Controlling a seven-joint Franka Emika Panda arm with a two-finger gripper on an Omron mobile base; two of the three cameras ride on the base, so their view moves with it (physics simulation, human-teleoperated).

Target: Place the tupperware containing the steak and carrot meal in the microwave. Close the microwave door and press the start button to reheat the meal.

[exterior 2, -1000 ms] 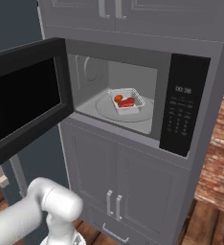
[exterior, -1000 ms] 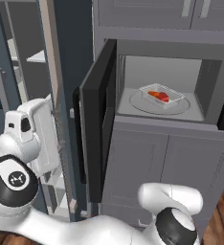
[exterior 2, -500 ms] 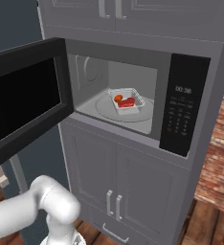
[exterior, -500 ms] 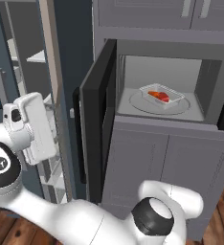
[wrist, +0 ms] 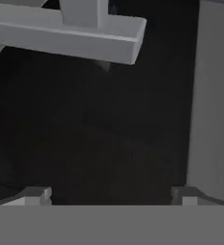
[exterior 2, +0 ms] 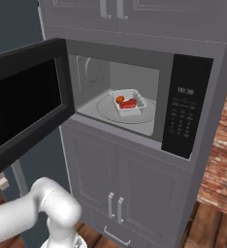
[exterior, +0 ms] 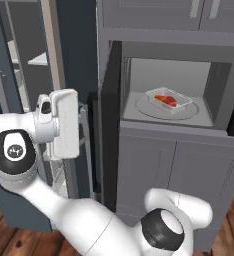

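Two fingertips: your gripper has its jaws spread wide, holding nothing.
Arm pose: your hand sits left of the microwave door, facing its dark outer panel.
Door edge: still wide open, but swung a little toward closed.
Tupperware: on the turntable inside the microwave.

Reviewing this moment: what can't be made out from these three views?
- Start button: on the control panel in the right base view the keys are too small to tell apart.
- Control panel in the left base view: cut off by the right edge.
- Steak and carrot meal: pieces in the tupperware are too small to count.
- Gripper: open, facing the microwave door; contact cannot be told in the dark hand view.
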